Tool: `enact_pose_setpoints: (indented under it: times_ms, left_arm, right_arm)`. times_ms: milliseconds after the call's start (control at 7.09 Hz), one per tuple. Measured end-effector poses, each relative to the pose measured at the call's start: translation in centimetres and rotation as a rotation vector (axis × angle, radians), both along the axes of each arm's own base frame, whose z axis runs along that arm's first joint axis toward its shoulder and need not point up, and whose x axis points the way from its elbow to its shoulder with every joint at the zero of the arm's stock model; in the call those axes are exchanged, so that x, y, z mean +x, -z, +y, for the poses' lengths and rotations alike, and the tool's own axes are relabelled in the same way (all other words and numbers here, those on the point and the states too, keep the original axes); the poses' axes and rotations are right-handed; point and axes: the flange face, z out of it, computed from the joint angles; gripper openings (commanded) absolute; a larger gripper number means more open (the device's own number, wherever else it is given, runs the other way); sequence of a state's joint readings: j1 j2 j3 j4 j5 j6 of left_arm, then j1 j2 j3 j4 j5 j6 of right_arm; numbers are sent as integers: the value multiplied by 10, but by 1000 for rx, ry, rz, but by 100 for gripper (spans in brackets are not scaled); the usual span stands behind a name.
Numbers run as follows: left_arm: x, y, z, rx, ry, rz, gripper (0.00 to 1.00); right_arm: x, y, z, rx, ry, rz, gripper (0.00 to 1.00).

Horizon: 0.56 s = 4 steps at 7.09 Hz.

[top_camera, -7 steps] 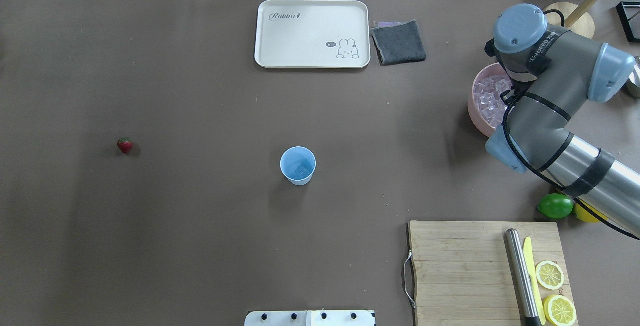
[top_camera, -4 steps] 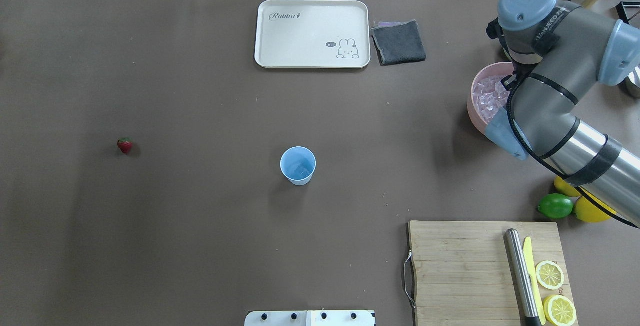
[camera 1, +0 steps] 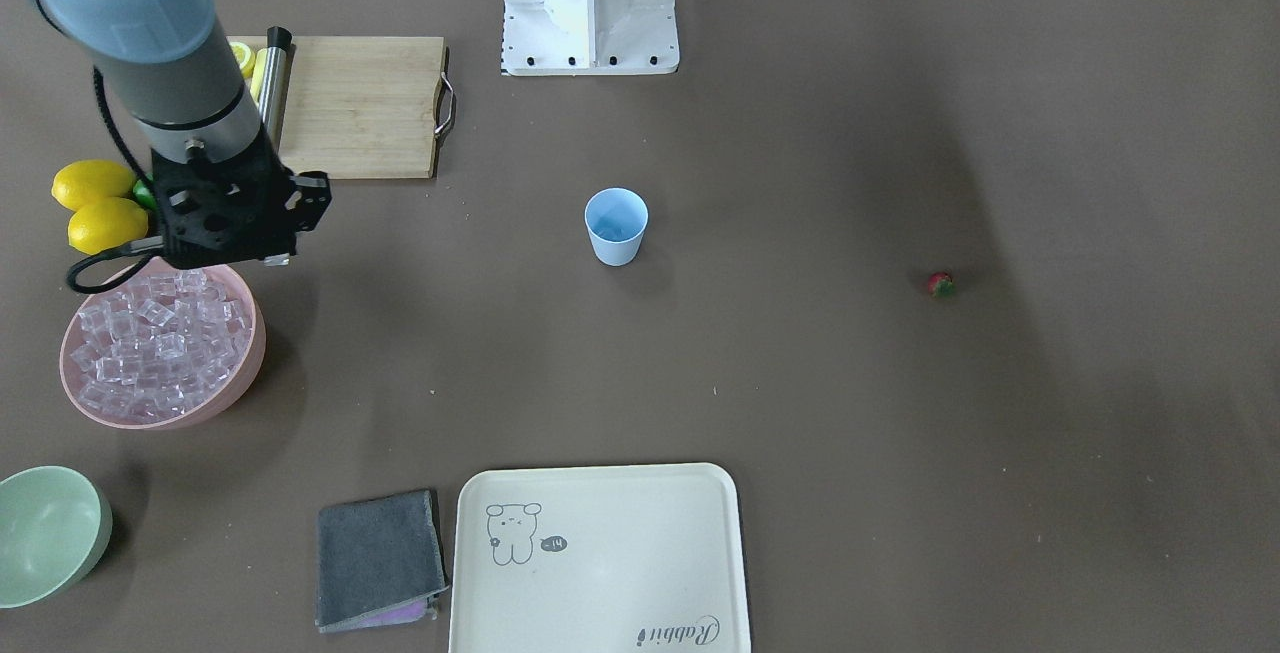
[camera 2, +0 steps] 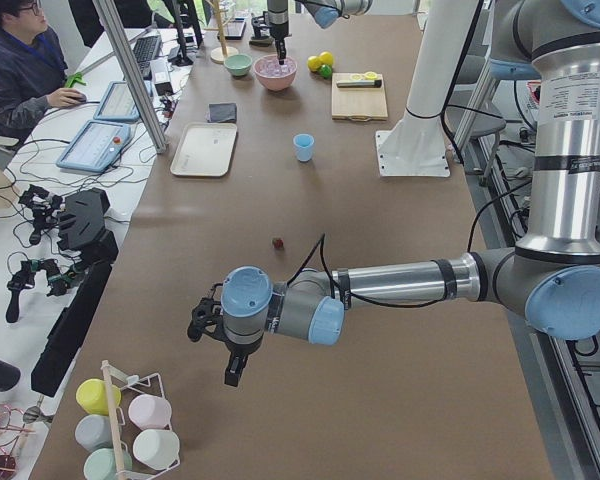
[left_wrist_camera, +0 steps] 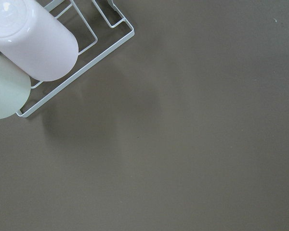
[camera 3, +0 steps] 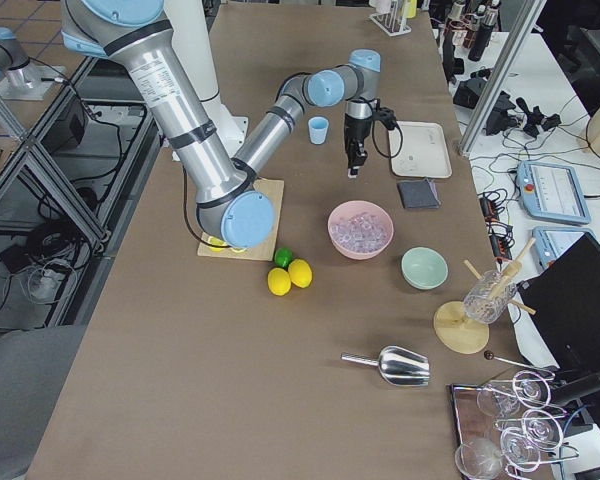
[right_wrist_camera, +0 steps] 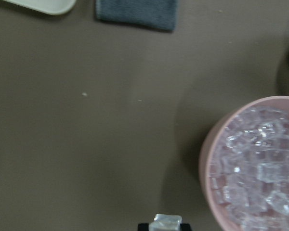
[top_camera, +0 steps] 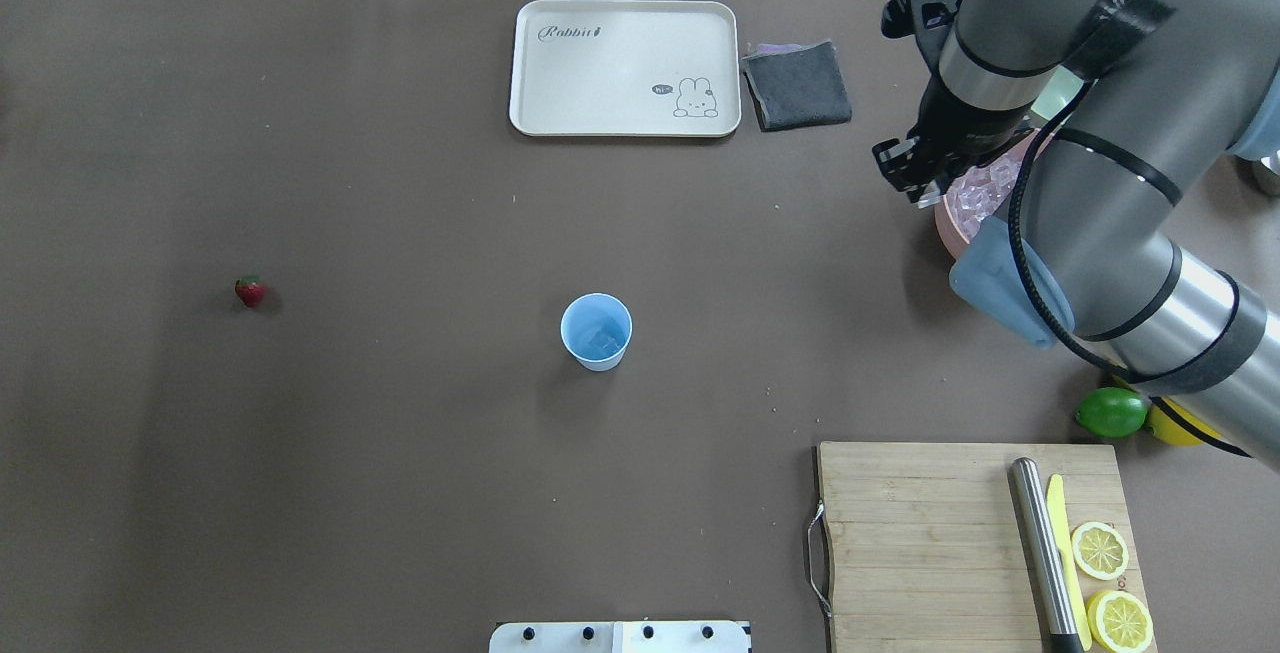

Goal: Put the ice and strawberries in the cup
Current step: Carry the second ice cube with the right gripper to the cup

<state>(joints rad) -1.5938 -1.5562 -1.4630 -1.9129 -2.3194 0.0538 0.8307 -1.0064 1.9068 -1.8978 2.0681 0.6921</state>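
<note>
The light blue cup (top_camera: 597,331) stands upright at mid-table with an ice cube (top_camera: 603,341) inside. The strawberry (top_camera: 250,290) lies alone far to the left. My right gripper (top_camera: 915,183) hangs at the left rim of the pink bowl (top_camera: 955,228), which is full of ice (camera 1: 160,338). The right wrist view shows it shut on one clear ice cube (right_wrist_camera: 166,222), raised above the table beside the bowl (right_wrist_camera: 204,159). My left gripper (camera 2: 232,375) shows only in the exterior left view, far from the cup (camera 2: 303,147); I cannot tell whether it is open or shut.
A cream tray (top_camera: 625,68) and grey cloth (top_camera: 797,83) lie at the far side. A cutting board (top_camera: 930,543) holds a knife and lemon slices; lemons and a lime (top_camera: 1110,412) sit nearby. A green bowl (camera 1: 45,533) stands by the pink bowl. A cup rack (left_wrist_camera: 48,62) stands near my left gripper.
My right arm has risen and swung left from over the pink bowl; its gripper now hangs at the bowl's left rim. The cup and strawberry have not moved.
</note>
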Motion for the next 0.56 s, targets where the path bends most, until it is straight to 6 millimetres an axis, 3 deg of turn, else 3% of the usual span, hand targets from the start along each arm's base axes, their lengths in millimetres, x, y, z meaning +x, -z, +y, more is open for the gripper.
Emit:
enact_pose_setpoints:
  times_ms: [282,423,564]
  left_arm:
    - [0,4,-5,8,2,-1,98]
    - [-1,5,-6,9,2,-1,98]
    - [-1,6,-6,10,3,-1,98]
  right_arm:
    - [-74,70,48,-89,-73,-224,0]
    - [-105,96,73,-131,-100,-265,0]
    - [-134,105,94,-148,-125,-265,0]
